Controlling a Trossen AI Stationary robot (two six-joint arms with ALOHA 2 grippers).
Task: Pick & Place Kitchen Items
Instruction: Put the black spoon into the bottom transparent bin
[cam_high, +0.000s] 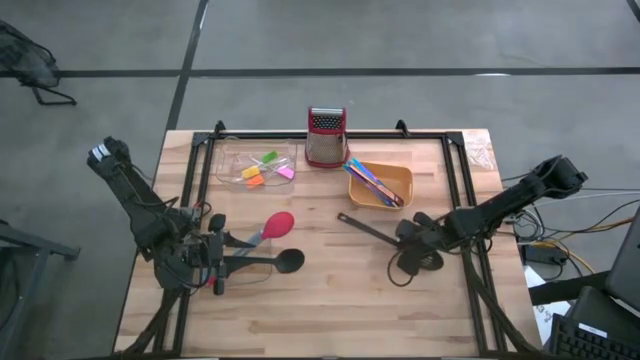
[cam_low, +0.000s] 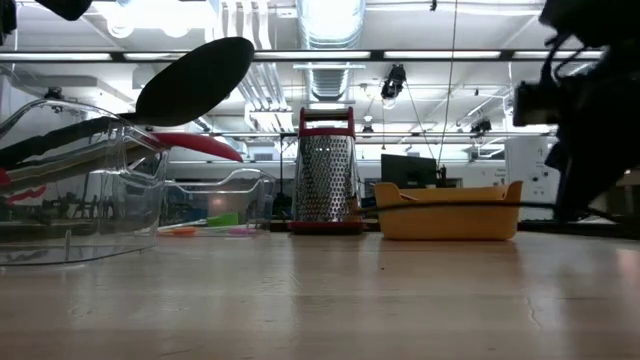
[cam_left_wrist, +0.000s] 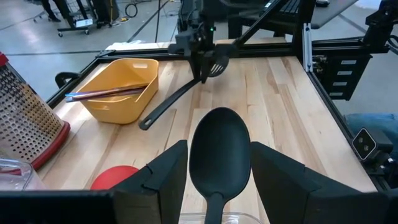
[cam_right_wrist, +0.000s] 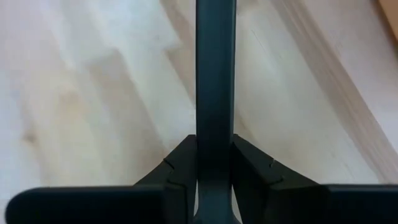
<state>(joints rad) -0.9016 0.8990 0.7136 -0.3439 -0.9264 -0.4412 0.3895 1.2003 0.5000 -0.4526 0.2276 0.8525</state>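
Note:
My left gripper (cam_high: 218, 262) is open at the table's left. Its fingers stand on either side of a long black spoon (cam_left_wrist: 219, 149) without closing on it. The spoon's handle lies in a clear tray (cam_low: 90, 200), and its head (cam_low: 195, 80) sticks up over the tray's rim. A red-headed spoon (cam_high: 278, 224) lies beside it. My right gripper (cam_high: 420, 240) is shut on a black slotted spoon (cam_left_wrist: 180, 93) right of centre. Thin sticks (cam_high: 375, 180) lie in the orange bowl (cam_high: 395, 190). Small coloured blocks (cam_high: 265, 168) lie in the far clear tray (cam_high: 235, 160). My right gripper pinches the slotted spoon's handle (cam_right_wrist: 214, 124) between its two fingers, near the head end (cam_left_wrist: 217, 65). The fingers come from the table's right and lie roughly along the handle. The handle points away toward the table's centre, and its free end (cam_left_wrist: 144, 123) is up off the tabletop.
The red-topped box grater (cam_high: 326, 135) stands at the far middle, between the far clear tray and the orange bowl. A dark metal frame (cam_high: 470, 200) runs along the table's sides. Bare wood (cam_high: 330, 310) lies along the near edge.

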